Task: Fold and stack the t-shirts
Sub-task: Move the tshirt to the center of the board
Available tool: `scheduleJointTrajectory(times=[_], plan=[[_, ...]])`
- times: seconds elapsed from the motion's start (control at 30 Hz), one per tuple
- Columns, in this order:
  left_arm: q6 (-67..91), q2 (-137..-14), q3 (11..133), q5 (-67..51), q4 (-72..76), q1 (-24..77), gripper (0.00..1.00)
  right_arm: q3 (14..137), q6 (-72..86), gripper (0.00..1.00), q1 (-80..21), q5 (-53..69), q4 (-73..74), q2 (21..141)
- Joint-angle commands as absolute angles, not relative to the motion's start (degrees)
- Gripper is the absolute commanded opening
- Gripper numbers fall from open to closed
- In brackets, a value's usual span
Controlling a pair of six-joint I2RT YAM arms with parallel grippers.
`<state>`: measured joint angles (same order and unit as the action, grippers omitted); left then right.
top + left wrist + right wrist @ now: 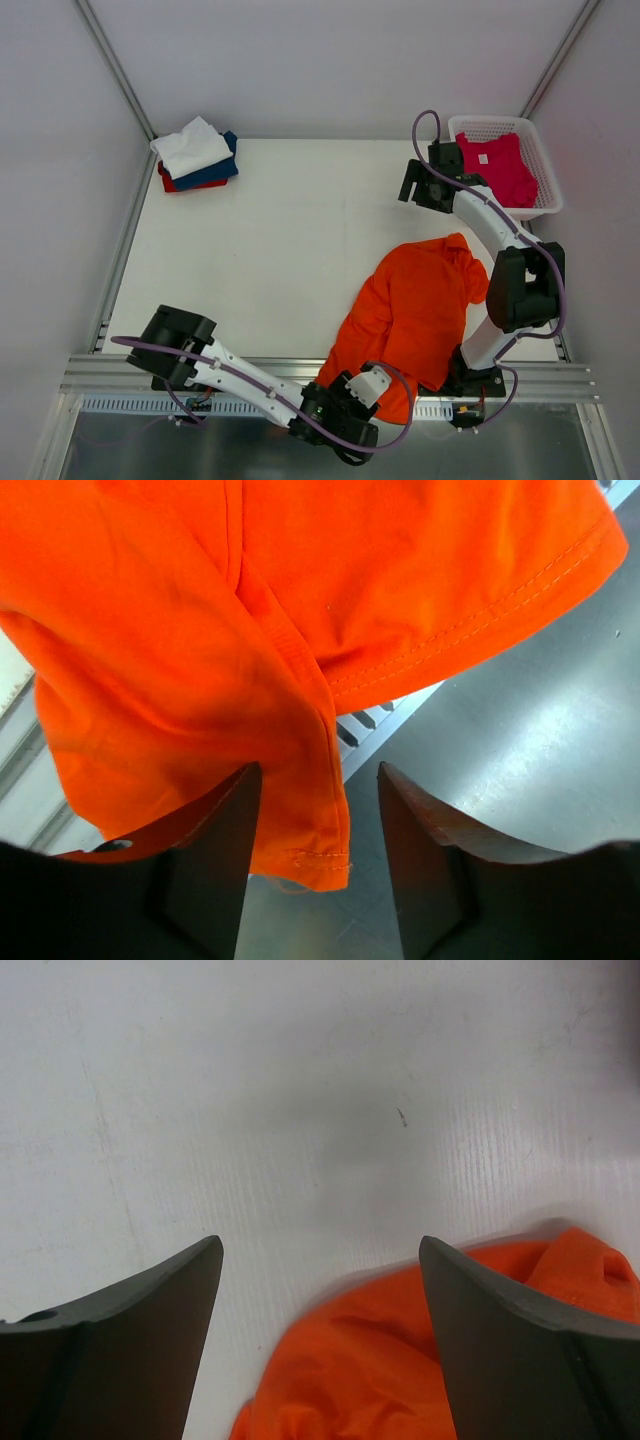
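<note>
A bright orange t-shirt [420,300] lies crumpled on the table's near right part, and its lower hem hangs over the front edge. My left gripper [378,388] is at that edge. It is open, and a hem corner of the orange shirt [310,830] hangs between its jaws, against the left finger [215,850]. My right gripper [413,187] is open and empty above bare table, just beyond the shirt's far edge [400,1370]. A magenta-pink t-shirt [500,165] lies in the basket. Folded white [192,147], navy [215,172] and red shirts are stacked at the far left.
The white mesh basket [500,122] stands at the far right corner, next to the right arm's wrist. A metal rail [200,372] runs along the table's front edge. Grey floor [520,770] shows below the left gripper. White walls enclose the table.
</note>
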<state>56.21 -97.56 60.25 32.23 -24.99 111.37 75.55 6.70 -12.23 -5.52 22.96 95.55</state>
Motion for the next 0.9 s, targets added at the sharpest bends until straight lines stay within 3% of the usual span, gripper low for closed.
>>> scheduleJointTrajectory(times=[0.0, 0.27, 0.43, 0.57, 0.77, 0.87], plan=[[55.46, -98.61, 62.31, 30.5, -26.89, 111.53, 0.49, 76.11, 7.65, 0.83, -11.78, -4.75, 21.8, 93.08], [56.16, -99.14, 61.44, 29.27, -26.89, 111.53, 0.28, 75.76, 8.09, 0.83, -11.78, -4.04, 21.44, 92.72], [56.51, -99.32, 61.26, 29.27, -26.81, 111.45, 0.24, 75.76, 8.17, 0.84, -11.78, -3.78, 21.18, 92.46], [56.51, -99.84, 61.61, 29.0, -26.98, 111.45, 0.31, 75.94, 8.09, 0.84, -11.69, -3.52, 21.27, 92.46], [55.64, -101.68, 62.75, 27.69, -26.98, 111.45, 0.31, 75.85, 8.17, 0.84, -11.6, -3.34, 21.27, 92.37], [54.85, -102.39, 63.54, 27.16, -27.07, 111.36, 0.21, 75.85, 8.26, 0.83, -11.69, -3.34, 21.27, 92.2]])
